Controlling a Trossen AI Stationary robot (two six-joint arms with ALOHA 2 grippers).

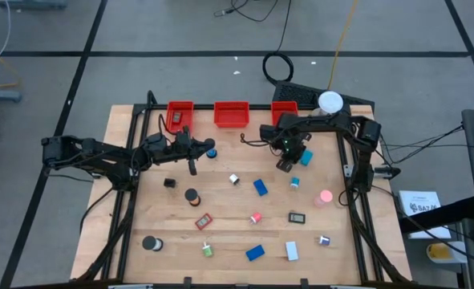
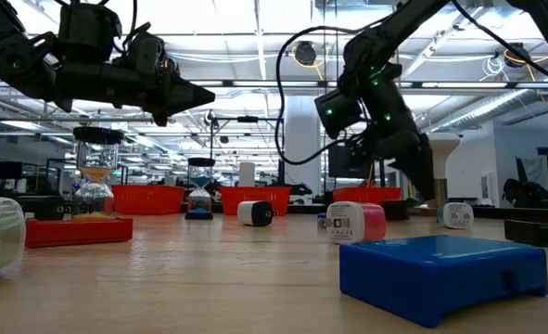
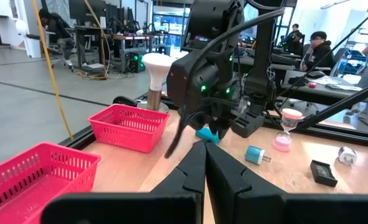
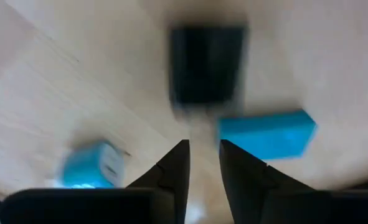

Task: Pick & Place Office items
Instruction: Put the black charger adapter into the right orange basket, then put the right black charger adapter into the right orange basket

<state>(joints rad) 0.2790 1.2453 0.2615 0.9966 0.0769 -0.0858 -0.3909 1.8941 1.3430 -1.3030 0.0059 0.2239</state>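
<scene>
Hardly begun, judging by the office items [image 1: 260, 187] strewn from the table's centre to six o'clock: right gripper [image 4: 202, 163], slightly parted and empty, hovers over a teal block [image 4: 268, 133]; left gripper [image 3: 203, 163] pressed together at ten o'clock.

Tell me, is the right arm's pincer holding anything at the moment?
No. In the right wrist view, the right pincer shows only bare wood between its fingers, with the black block and turquoise block lying beyond them.

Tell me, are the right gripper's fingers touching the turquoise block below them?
Apart. In the right wrist view, the right gripper hovers above the turquoise block, and nothing lies between its slightly parted fingers.
</scene>
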